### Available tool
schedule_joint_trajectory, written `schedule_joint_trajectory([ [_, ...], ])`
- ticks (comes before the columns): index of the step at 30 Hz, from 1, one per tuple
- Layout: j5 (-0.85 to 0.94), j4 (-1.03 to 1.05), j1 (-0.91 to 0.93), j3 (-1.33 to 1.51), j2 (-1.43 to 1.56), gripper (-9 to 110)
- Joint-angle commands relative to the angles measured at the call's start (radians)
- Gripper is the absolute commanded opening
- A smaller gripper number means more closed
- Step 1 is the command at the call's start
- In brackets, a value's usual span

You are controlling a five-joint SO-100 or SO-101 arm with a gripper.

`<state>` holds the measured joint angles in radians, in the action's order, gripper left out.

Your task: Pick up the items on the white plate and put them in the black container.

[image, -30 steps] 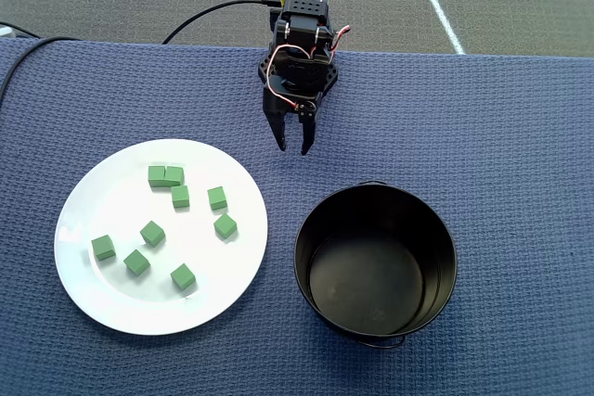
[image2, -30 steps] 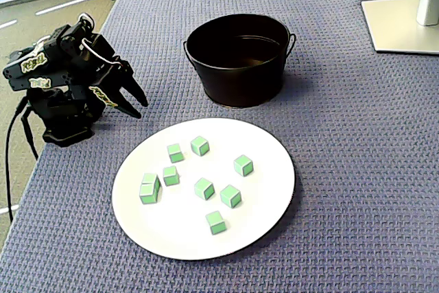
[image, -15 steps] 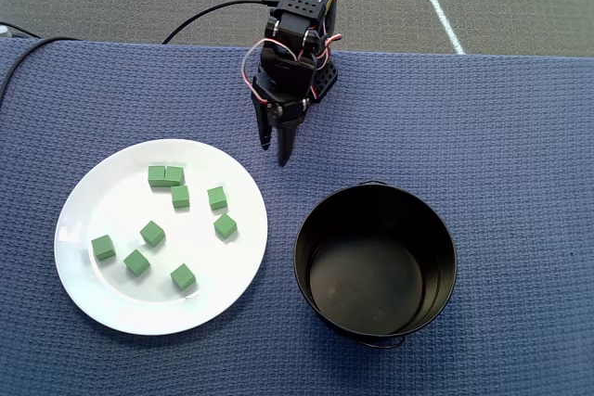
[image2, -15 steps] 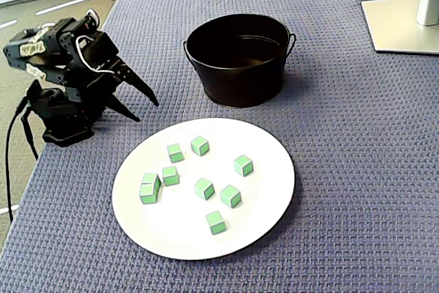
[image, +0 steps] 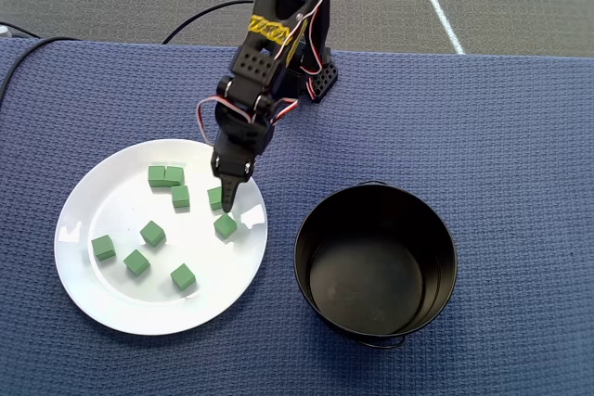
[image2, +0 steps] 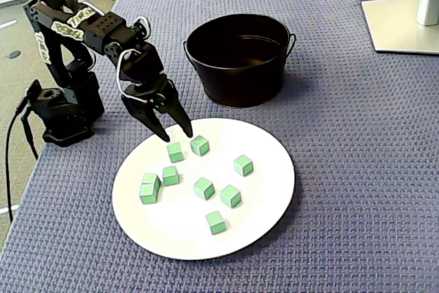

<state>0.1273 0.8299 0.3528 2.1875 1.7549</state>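
Overhead view: gripper (image: 227, 199) is over the upper-right part of the white plate (image: 93, 303), tips pointing down-frame. It hides a small part of one green cube (image: 214, 198); another cube (image: 225, 225) sits just past the tips, down-frame. Jaw gap not readable from this angle, fingers stack. Remaining cubes lie to the left in this view: a touching pair near the top, singles scattered lower. Black container (image: 375, 264) is right of the plate, near but apart, empty.

Fixed view: gripper (image2: 176, 134) jaws clearly spread, nothing held. Tips hang at the plate's far-left rim (image2: 137, 152). Two cubes lie right under/ahead of the fingers: cube (image2: 175, 151) roughly between them, cube (image2: 199, 145) just beside the right-hand finger in this view. Can't tell tip height vs. cube tops. Cubes = small, matte green, identical, no long axis so approach yaw isn't critical. Likely next: drop straight down and close on the cube between the fingers; risk is nudging its neighbour. Container (image2: 240, 60) stands behind the plate.
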Motion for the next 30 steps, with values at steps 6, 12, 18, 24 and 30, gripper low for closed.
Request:
schedule_joint_trajectory([
  [6, 0.120, 0.032, 0.028, -0.137, -0.140, 12],
  [12, 0.239, 0.078, 0.034, -0.166, -0.141, 12],
  [18, 0.407, 0.155, 0.040, -0.173, -0.118, 11],
  [24, 0.491, 0.158, 0.081, -0.161, -0.123, 11],
  [30, 0.509, 0.106, 0.133, -0.169, -0.115, 13],
])
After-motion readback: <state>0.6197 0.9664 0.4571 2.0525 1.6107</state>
